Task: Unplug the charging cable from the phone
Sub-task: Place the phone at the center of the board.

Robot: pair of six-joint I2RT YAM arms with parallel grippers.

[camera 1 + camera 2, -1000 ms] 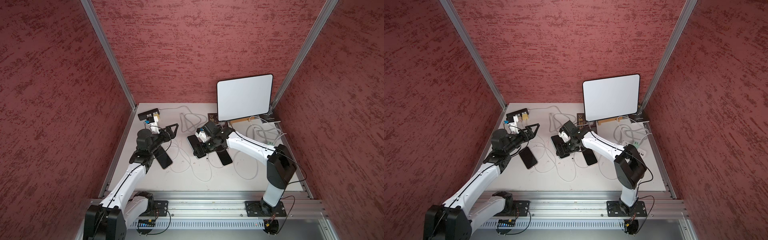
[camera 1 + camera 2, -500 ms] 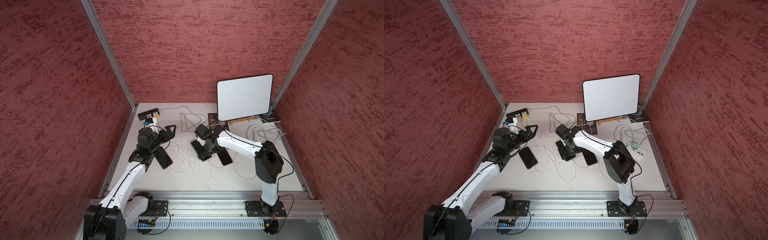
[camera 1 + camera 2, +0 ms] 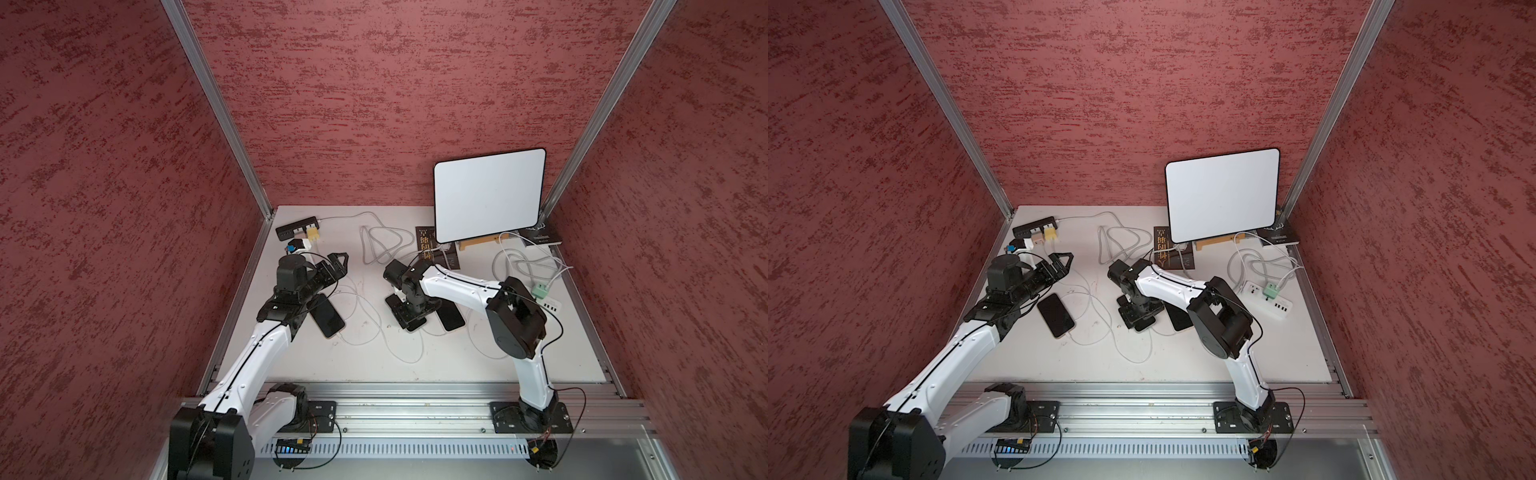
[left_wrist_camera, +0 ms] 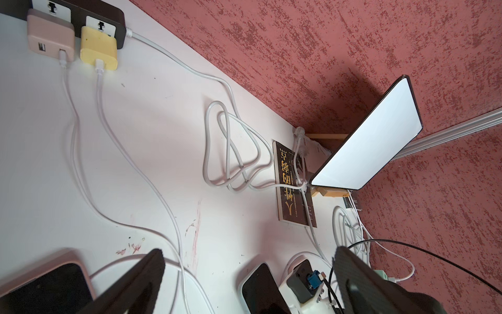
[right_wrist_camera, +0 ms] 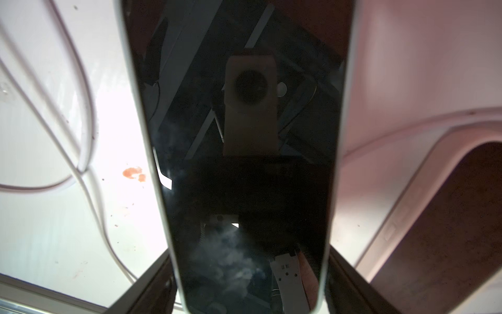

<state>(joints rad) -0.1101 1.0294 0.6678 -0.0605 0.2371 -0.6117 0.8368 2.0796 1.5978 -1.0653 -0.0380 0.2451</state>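
A black-screened phone (image 3: 409,319) in a pale case lies mid-table. It fills the right wrist view (image 5: 244,168) and also shows in the left wrist view (image 4: 259,291). My right gripper (image 3: 411,309) stands over it, jaws pressed against its two long edges. A white charging cable (image 3: 417,355) loops off its near end (image 3: 1140,357); the plug itself is hidden. My left gripper (image 3: 337,266) hangs open and empty above the table's left side, fingertips wide apart in the left wrist view (image 4: 249,251).
Two more dark phones lie flat: one left (image 3: 328,318), one right (image 3: 451,319). A black power strip (image 3: 296,226) with yellow (image 4: 99,51) and pink (image 4: 50,40) chargers sits at the back left. White tablet (image 3: 488,193), book (image 3: 436,249), white power strip (image 3: 1271,299) and loose cables crowd the back right.
The right arm's elbow and wrist have swung leftward while its gripper stayed over the middle phone. The left arm has barely moved.
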